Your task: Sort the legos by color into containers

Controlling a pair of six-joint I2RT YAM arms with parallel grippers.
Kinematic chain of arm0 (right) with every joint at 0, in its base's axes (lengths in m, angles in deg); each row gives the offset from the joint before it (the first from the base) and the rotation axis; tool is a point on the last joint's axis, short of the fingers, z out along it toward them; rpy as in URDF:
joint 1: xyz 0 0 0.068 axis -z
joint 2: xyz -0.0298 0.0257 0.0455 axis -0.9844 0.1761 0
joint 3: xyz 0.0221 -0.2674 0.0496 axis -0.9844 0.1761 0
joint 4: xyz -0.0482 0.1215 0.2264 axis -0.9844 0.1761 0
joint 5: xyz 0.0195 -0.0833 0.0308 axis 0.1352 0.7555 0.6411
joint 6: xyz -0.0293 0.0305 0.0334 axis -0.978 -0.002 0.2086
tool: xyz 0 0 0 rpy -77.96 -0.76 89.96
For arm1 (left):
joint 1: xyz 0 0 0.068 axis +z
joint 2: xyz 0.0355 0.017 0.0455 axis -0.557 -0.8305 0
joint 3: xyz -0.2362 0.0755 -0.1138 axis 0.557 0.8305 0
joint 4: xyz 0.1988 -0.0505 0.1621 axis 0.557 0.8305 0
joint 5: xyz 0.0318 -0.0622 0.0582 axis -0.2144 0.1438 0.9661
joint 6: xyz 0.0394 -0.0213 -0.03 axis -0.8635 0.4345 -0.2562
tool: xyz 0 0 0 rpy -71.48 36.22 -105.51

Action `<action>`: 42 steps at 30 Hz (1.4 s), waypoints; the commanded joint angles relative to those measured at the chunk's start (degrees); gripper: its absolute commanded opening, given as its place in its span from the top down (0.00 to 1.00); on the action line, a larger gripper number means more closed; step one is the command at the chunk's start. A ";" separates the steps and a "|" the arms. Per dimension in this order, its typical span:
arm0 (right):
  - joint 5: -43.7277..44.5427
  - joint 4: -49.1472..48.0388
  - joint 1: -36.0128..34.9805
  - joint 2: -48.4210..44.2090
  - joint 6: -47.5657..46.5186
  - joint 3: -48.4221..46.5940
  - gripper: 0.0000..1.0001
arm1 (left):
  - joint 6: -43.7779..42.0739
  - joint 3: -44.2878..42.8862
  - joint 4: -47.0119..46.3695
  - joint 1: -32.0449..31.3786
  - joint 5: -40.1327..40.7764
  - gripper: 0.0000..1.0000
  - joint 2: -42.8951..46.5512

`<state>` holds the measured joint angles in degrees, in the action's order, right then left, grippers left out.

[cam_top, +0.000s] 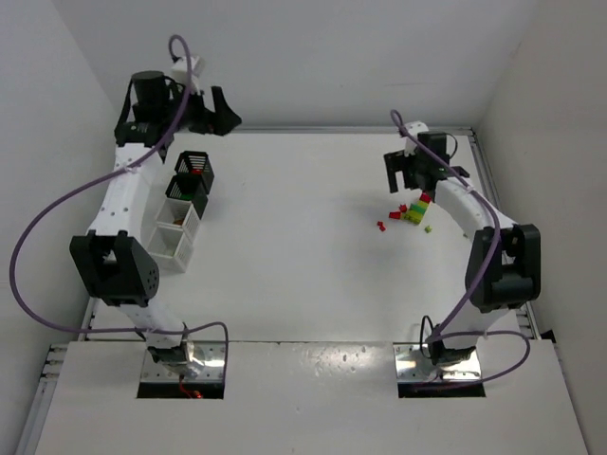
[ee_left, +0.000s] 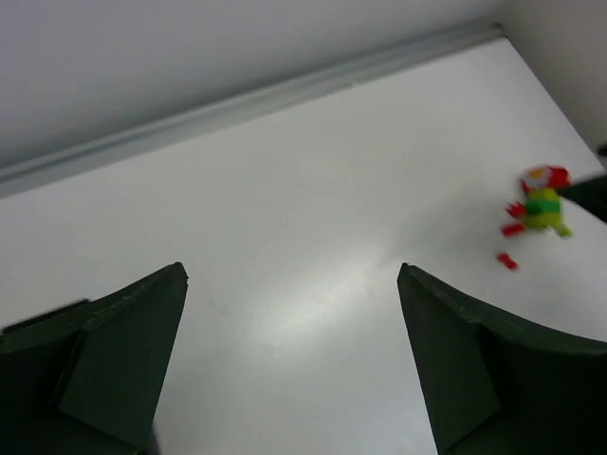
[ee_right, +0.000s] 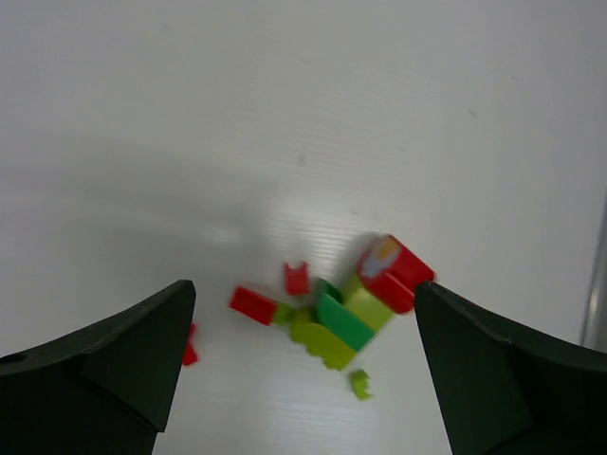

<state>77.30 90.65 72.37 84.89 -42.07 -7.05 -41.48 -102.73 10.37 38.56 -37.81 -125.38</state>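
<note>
White walls close in a white bench (cam_top: 303, 256), and the legos (cam_top: 413, 210) lie in a small heap toward its far right, well apart from the containers (cam_top: 180, 216) that stand in a row along the left side. The right gripper (ee_right: 303, 286) hovers over the heap with its jaws spread wide and nothing between them. The left gripper (cam_top: 214, 112) hangs released and empty near the far end of that row. These bricks look light, rigid and smooth, so they will likely skid or flip if one finger arrives first. The loose red pieces (far smaller than the fingers) leave little to pinch, and call for a low, centred close across their flat sides. The larger red block (ee_right: 395, 273) offers the surest hold, taken across its two parallel faces. It seems pressed against lime and green bricks (ee_right: 334, 327), which may lift with it or drop off midway.
</note>
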 commanded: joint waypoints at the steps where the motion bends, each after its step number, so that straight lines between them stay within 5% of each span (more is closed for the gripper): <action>1: 5.97 4.59 4.84 -1.77 -1.89 -3.64 0.02 | -3.81 6.14 3.39 -1.73 -0.08 0.00 6.95; 5: 1.16 9.49 9.24 3.23 -14.68 -8.82 0.06 | -14.48 2.28 15.58 0.39 -15.52 0.00 4.23; 10: -15.09 6.79 15.91 2.36 -36.48 -12.16 0.17 | -21.90 7.45 16.58 -0.13 -19.44 0.00 7.21; 18: -30.75 50.49 18.21 19.67 -75.84 -43.36 0.34 | -27.71 10.01 21.15 -0.76 -25.59 0.07 7.22; 24: -26.71 52.33 16.19 17.05 -100.64 -31.35 0.38 | -29.03 11.24 22.38 -0.76 -27.26 0.08 6.69; 29: -24.00 51.70 15.57 17.04 -108.05 -27.21 0.34 | -29.03 11.24 22.38 -0.76 -28.49 0.08 6.07; 30: -23.47 50.57 14.96 17.04 -108.76 -26.68 0.22 | -29.03 11.24 22.38 -0.76 -28.50 0.08 6.07; 33: -23.46 45.74 14.96 17.04 -110.26 -24.56 0.11 | -28.51 11.24 22.38 -0.76 -29.11 0.08 5.46; 42: -17.93 48.19 14.43 19.15 -122.11 -26.76 0.13 | -29.03 12.30 22.91 -0.23 -31.39 0.08 4.40</action>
<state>57.67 137.44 87.12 103.64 -151.82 -31.57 -68.69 -90.75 33.41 37.97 -65.83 -120.46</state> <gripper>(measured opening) 0.882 0.921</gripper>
